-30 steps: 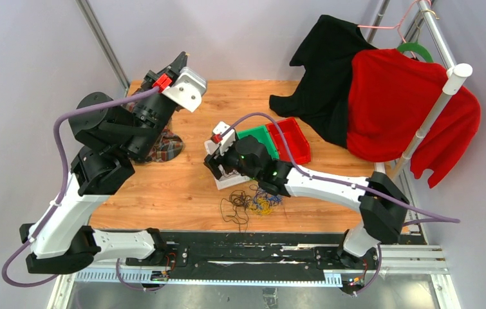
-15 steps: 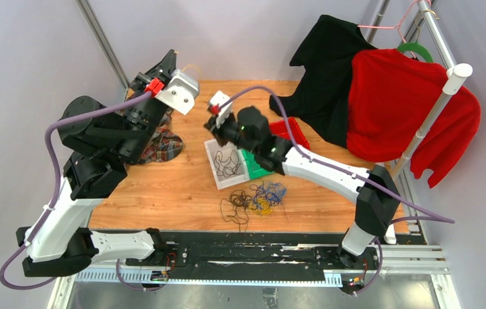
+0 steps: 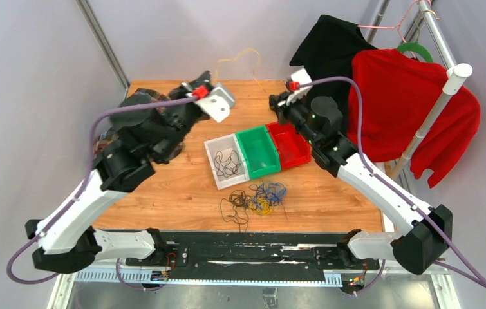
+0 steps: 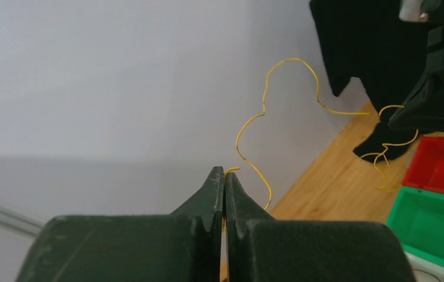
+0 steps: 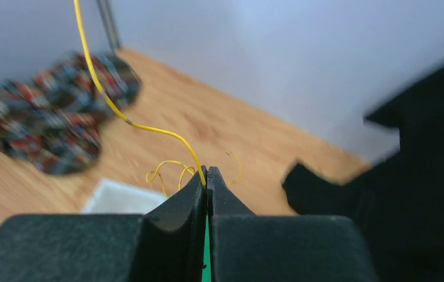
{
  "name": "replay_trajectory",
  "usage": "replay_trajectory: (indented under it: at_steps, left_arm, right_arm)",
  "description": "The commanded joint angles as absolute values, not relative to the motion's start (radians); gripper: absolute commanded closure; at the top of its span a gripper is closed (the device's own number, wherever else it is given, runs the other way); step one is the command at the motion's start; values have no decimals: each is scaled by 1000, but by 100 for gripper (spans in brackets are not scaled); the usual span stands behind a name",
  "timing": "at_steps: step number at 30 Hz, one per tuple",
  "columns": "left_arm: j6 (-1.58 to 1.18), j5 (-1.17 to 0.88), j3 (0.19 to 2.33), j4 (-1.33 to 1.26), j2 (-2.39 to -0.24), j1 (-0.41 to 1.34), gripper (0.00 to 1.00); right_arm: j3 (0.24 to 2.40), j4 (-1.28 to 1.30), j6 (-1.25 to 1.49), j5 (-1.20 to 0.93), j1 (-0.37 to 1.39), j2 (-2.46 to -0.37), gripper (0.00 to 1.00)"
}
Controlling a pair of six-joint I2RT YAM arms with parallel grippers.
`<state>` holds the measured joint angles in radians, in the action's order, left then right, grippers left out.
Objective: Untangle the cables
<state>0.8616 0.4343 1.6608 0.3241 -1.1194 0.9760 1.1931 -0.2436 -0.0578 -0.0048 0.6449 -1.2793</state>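
Left wrist shows me the left tool [image 4: 224, 176] pinching a yellow cable [image 4: 264, 106] whose far end the right tool [image 5: 206, 171] clamps above the desk [image 3: 182, 187].

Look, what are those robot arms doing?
The left hand and the right hand are both pinched shut on one yellow cable, which hangs wavy in the air between them. A clump of other cables lies on the table by the white bin, which holds black cables.
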Motion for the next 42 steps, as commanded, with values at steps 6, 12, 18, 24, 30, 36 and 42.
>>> replay_trajectory:
  at_steps: [6,12,18,24,30,36,42]
  left_arm:
    - [639,210,1655,385,-1373,938,100]
    - [586,152,1733,396,-1524,908,100]
    - [515,120,1734,400,-1618,861,99]
    - [435,88,1820,453,-1744,827,99]
    - [381,60,1969,500,-1873,812,100]
    - [347,45,2046,487,-1985,810,100]
    - [391,87,2168,480,-2122,810,100]
  right_arm:
    - [857,-243,4,125,530,-1178,99]
    - [801,-274,32,143,462,-1200,99]
    - [819,-225,83,197,449,-1296,75]
    - [758,-187,195,216,449,-1272,29]
    - [661,-152,272,268,442,-1127,26]
    - [625,-104,372,316,401,-1012,25]
    - [673,-60,377,255,347,-1005,26]
